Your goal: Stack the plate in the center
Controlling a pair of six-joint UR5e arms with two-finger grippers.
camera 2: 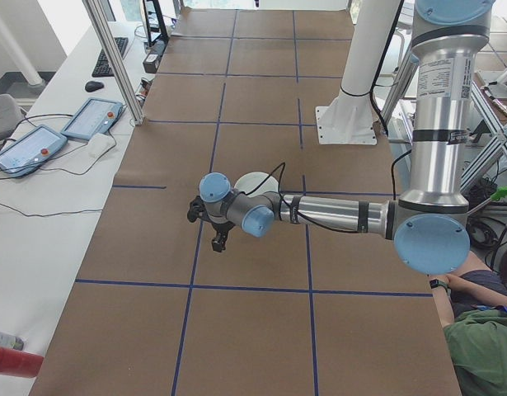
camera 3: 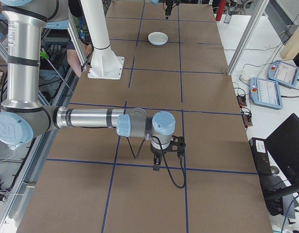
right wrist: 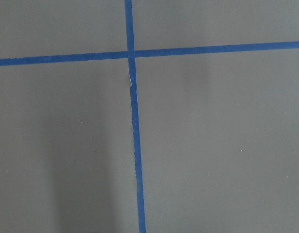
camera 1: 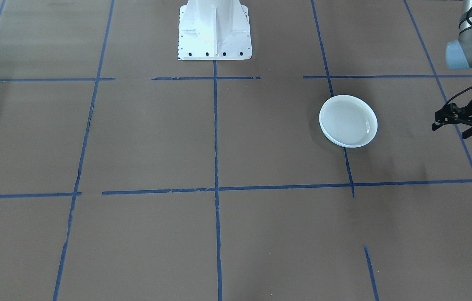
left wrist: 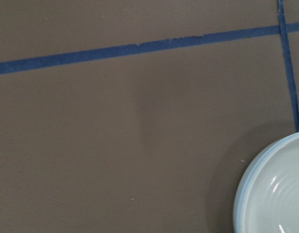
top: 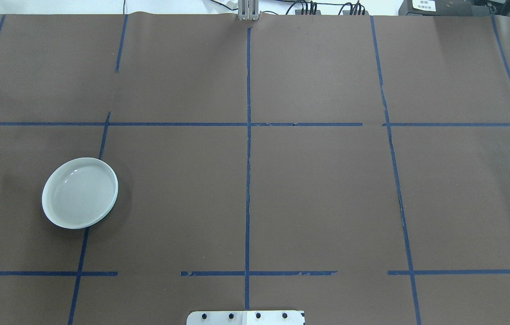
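Plates [top: 79,193] stacked on brown table [top: 318,189], left tool [camera 1: 449,119] beside them, apparently open, right tool's state unclear, no legible writing

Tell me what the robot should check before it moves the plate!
1. Plate found: the pale plate lies flat on the table, over a blue tape line. Ok.
2. Plate in the middle: it sits far over on the robot's left side. Not ok.
3. Left pincer empty and open: it holds nothing and is apart from the plate. Ok.
4. Right pincer open: only the side view shows it. Cannot tell.
5. One plate or a pile: the rim looks doubled. Cannot tell.
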